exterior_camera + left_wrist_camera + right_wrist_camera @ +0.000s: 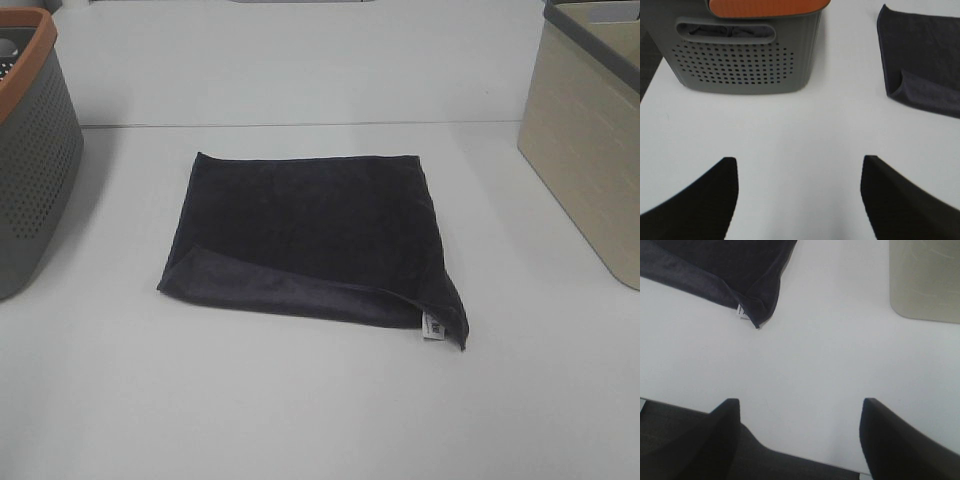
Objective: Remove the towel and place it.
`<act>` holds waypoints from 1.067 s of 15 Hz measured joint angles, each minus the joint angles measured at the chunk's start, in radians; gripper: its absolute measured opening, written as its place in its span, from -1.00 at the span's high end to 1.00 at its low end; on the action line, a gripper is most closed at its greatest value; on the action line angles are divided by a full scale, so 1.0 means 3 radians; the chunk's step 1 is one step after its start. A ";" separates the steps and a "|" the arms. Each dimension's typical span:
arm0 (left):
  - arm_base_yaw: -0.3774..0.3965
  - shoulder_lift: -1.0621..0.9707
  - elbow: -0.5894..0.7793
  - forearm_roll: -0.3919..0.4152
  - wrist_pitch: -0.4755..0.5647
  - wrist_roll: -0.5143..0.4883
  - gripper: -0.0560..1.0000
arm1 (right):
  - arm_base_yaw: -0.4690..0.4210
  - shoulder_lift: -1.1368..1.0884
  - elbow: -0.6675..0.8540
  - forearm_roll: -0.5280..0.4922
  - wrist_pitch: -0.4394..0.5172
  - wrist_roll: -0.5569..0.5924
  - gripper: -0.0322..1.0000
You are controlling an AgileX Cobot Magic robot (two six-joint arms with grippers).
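Working from the left, we are holding our left gripper (799, 200) wide open and empty above the white table (300, 420), facing the grey basket (30, 170) with its orange rim. Lying folded flat at the middle of the table, well apart from both baskets, is the towel (310, 235), its white tag (433, 327) at the near right corner. Our right gripper (799, 440) is also gaping with nothing in it, near that corner, beside the beige basket (590, 140). We are judging it best to pinch both near corners together, lifting evenly so the folds are not spilling open.
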 joint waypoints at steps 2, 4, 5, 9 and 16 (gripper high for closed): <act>0.0000 -0.0237 0.0000 0.0007 -0.0003 0.0000 -0.34 | 0.0000 -0.0183 0.0000 0.0000 0.0000 -0.0003 -0.37; 0.0000 -0.0323 0.0000 0.0010 -0.0003 0.0000 -0.34 | 0.0000 -0.0403 0.0000 0.0000 0.0000 -0.0007 -0.36; 0.0000 -0.0330 0.0000 0.0010 -0.0003 0.0000 -0.34 | 0.0000 -0.0520 0.0000 0.0000 0.0000 -0.0013 -0.36; 0.0000 -0.0330 0.0000 0.0010 -0.0003 0.0000 -0.34 | 0.0000 -0.0867 0.0000 -0.0003 0.0000 -0.0027 -0.36; 0.0000 -0.0330 0.0000 0.0010 -0.0003 0.0000 -0.62 | 0.0000 -0.0867 0.0000 0.0000 0.0000 -0.0027 -0.36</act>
